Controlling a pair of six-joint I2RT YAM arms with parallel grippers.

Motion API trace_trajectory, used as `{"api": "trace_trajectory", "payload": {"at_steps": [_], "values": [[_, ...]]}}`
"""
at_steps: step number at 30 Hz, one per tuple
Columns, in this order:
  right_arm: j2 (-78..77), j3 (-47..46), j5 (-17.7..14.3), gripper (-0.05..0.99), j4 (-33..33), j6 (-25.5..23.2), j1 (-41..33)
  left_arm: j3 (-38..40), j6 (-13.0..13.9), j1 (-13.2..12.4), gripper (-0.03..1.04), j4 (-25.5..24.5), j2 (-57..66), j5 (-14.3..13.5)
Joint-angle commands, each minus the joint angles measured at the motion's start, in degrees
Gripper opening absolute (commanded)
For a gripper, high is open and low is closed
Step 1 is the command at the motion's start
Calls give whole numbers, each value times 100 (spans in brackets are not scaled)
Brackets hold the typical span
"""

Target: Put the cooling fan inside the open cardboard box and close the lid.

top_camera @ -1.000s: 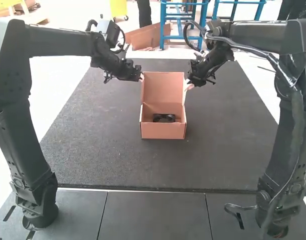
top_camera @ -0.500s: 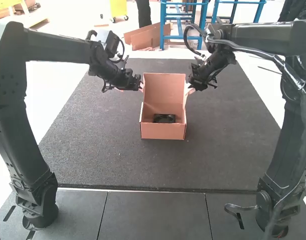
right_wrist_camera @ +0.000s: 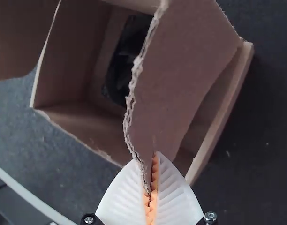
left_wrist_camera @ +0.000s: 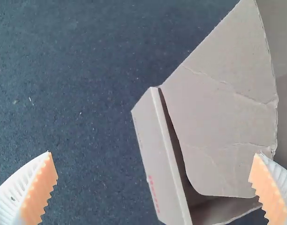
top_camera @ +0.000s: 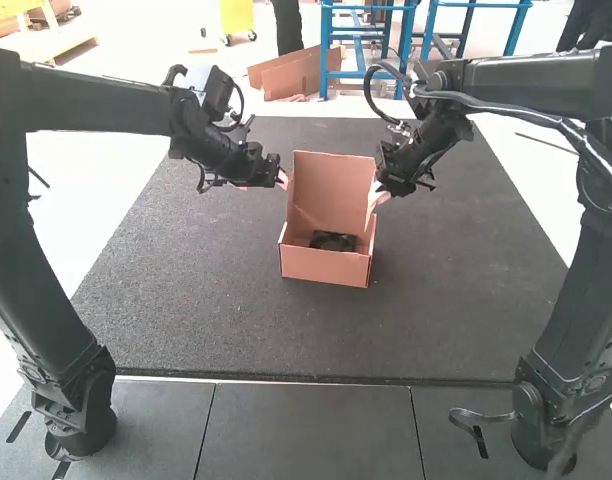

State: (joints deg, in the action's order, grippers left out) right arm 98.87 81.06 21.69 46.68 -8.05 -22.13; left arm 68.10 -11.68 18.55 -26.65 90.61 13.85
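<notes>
Lid (top_camera: 331, 185) tipped forward over cardboard box (top_camera: 324, 264) | my right gripper (right_wrist_camera: 150, 190) pinches lid's torn side edge | my left gripper (top_camera: 274, 178) gapes wide beside box's far-left corner | cooling fan (top_camera: 331, 240) inside box | mat (top_camera: 186, 280) on every side of box

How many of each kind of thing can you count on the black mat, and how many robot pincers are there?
cardboard box: 1
cooling fan: 1
pincers: 2 (left pincer, right pincer)
black mat: 1
Total: 5
</notes>
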Motion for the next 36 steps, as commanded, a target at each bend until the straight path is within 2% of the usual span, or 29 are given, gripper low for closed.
{"api": "trace_trajectory", "payload": {"at_steps": [1,8,11,13,14,16,19,21,23,25,27,29,32,36], "values": [[-272,-90,46,-1,-9,85,-116,-156,-27,132,97,38,-254,215],[-333,-275,37,-1,-9,94,-125,-394,-18,290,97,46,-360,734],[-333,-389,-34,-1,-9,190,-134,-464,26,351,97,2,-377,690],[-333,-512,-315,-1,-18,331,-134,-508,78,387,97,-121,-439,637],[-333,-573,-473,-1,-18,427,-134,-534,114,404,97,-191,-474,470],[-342,-644,-561,-1,-27,498,-134,-622,342,404,97,-411,-553,127],[-333,-644,-561,-1,-36,489,-134,-701,421,360,97,-525,-913,-40],[-333,-600,-561,-1,-45,471,-134,-736,456,272,97,-367,-1274,-216],[-333,-556,-552,-1,-132,410,-134,-798,465,114,97,46,-1590,-576],[-333,-459,-535,-1,-159,357,-134,-842,535,-35,97,354,-1810,-813],[-333,-345,-508,-1,-194,322,-125,-851,553,-167,97,486,-1906,-963],[-333,-239,-499,-1,-203,322,-116,-886,623,-281,97,495,-1915,-1235],[-342,-108,-499,-1,-247,313,-99,-1053,729,-431,97,653,-1915,-1323],[-351,15,-508,-1,-352,296,-72,-1272,799,-440,97,872,-1898,-1429]]}}
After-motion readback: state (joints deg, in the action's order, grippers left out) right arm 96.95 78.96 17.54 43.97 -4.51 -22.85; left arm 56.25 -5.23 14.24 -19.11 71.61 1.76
